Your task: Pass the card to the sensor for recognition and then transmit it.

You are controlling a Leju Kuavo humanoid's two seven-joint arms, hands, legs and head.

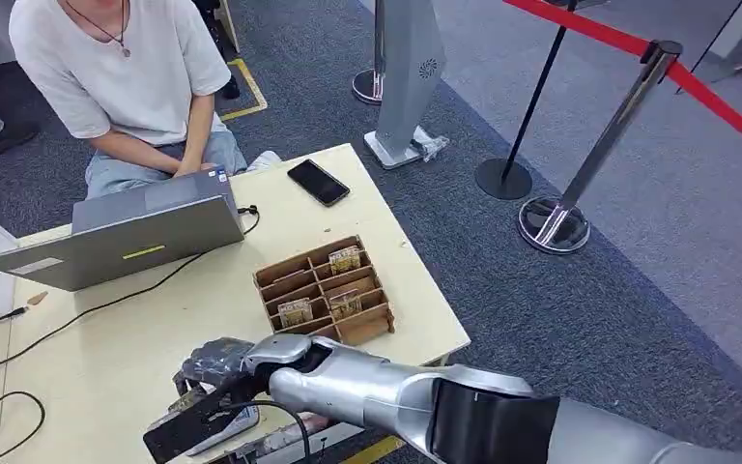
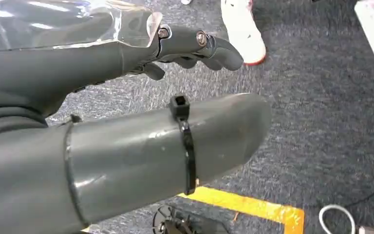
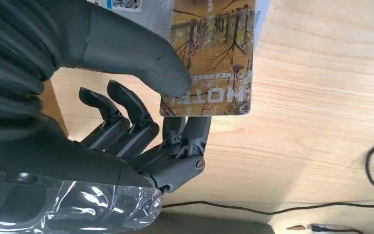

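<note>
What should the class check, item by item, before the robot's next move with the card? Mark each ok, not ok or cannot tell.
1. Card held: ok, the right hand pinches it between thumb and fingers.
2. Card over the sensor: cannot tell; the hand sits just above it in the head view.
3. Left hand free: ok, it holds nothing and hangs over the carpet.
4. Card box out of the way: ok, apart from the hand.
5. Person ready to receive: not ok, hands at the laptop.
</note>
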